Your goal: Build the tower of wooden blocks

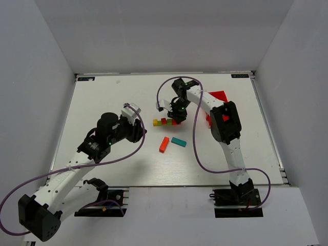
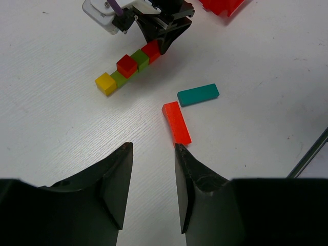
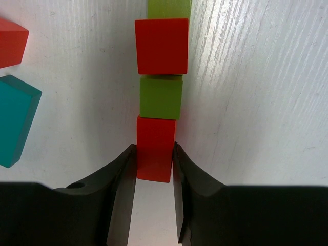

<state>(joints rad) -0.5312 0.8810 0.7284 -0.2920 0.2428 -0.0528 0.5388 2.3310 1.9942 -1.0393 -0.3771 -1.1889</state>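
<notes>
Right gripper (image 3: 154,154): jaws narrow, clamped on red end cube (image 3: 156,134) of wood block tower (image 2: 128,66). Tower lies as row on table (image 1: 102,102), centre, ahead of right arm. Cubes showing in row: five, made up of two red, two green, one yellow (image 2: 106,83) at far end. Loose bars: two, one orange bar (image 2: 176,123) and one teal bar (image 2: 198,94), just beside each other, apart from row. Left gripper (image 2: 152,174): jaws moderately apart, empty, over table near orange bar. One red bin (image 1: 219,96) behind right arm.

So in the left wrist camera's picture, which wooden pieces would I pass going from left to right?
yellow cube → first green cube → first red cube → second green cube → second red cube → orange bar → teal bar
</notes>
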